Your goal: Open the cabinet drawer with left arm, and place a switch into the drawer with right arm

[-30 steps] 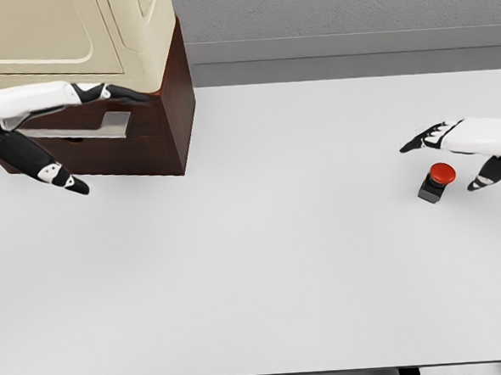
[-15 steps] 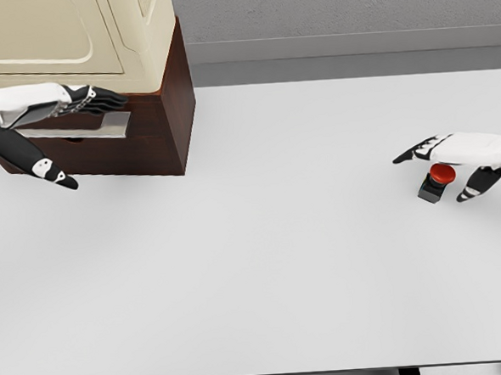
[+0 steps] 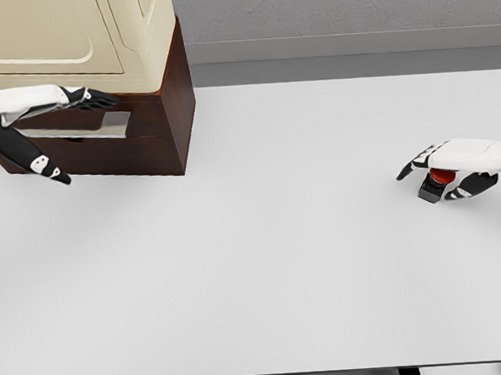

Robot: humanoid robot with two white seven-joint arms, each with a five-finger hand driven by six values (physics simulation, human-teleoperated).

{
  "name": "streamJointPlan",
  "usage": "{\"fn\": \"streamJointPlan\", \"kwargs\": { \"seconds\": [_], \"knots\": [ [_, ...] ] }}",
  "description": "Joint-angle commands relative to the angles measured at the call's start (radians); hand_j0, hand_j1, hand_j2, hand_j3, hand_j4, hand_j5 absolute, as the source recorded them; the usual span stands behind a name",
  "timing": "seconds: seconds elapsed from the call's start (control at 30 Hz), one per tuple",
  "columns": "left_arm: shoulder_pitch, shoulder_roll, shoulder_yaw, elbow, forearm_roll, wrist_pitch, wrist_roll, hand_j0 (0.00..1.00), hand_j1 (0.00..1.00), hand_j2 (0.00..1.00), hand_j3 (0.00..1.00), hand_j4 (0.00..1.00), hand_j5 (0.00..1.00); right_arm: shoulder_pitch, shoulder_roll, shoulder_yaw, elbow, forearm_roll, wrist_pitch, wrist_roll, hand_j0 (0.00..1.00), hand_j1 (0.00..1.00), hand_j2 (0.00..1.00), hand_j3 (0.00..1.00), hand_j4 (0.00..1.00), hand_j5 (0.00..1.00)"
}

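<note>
The switch, a red button on a black base, rests on the white table at the far right. My right hand lies over it, fingers curled round its left side and the thumb against its near side. At the upper left stands the cabinet, dark brown below and cream above. Its drawer front carries a silver handle and sits flush with the cabinet. My left hand is open at the handle, fingers stretched just above it and the thumb hanging below and to the left.
A grey wall and floor strip run behind the table's far edge. The table's front edge crosses the bottom of the view. A wide bare stretch of table separates the cabinet from the switch.
My right hand has dropped onto the switch and its thumb has curled in against it. My left hand has drawn back leftward along the handle, thumb rising slightly.
</note>
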Motion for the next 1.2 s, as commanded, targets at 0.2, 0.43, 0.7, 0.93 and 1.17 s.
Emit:
{"fn": "streamJointPlan", "kwargs": {
  "seconds": [0.2,0.43,0.7,0.93,1.17],
  "knots": [
    [0.029,-0.004,0.005,0.014,0.004,0.003,0.0,1.0,1.0,1.0,1.0,1.0,1.0,0.0,-0.009,-0.002,-0.001,-0.006,0.001,0.0,0.72,0.72,0.72,0.72,0.72,0.72],
    [0.034,-0.017,0.028,0.057,-0.006,0.003,0.0,1.0,1.0,1.0,1.0,1.0,1.0,-0.003,-0.009,-0.002,-0.001,-0.006,0.001,0.0,0.65,0.65,0.65,0.65,0.65,0.65],
    [0.057,-0.027,0.029,0.06,-0.006,0.005,0.0,1.0,1.0,1.0,1.0,1.0,1.0,-0.005,-0.009,-0.005,-0.001,-0.006,0.001,0.0,0.55,0.55,0.55,0.55,0.55,0.55],
    [0.072,-0.027,0.046,0.074,-0.008,0.005,0.0,1.0,1.0,1.0,1.0,1.0,1.0,-0.011,-0.006,-0.005,-0.001,-0.006,0.001,0.0,0.46,0.46,0.46,0.46,0.46,0.46],
    [0.086,-0.037,0.052,0.087,-0.008,0.005,0.0,1.0,1.0,1.0,1.0,1.0,1.0,-0.029,0.0,-0.009,-0.019,-0.006,0.001,0.0,0.45,0.45,0.45,0.45,0.45,0.45]
  ]
}}
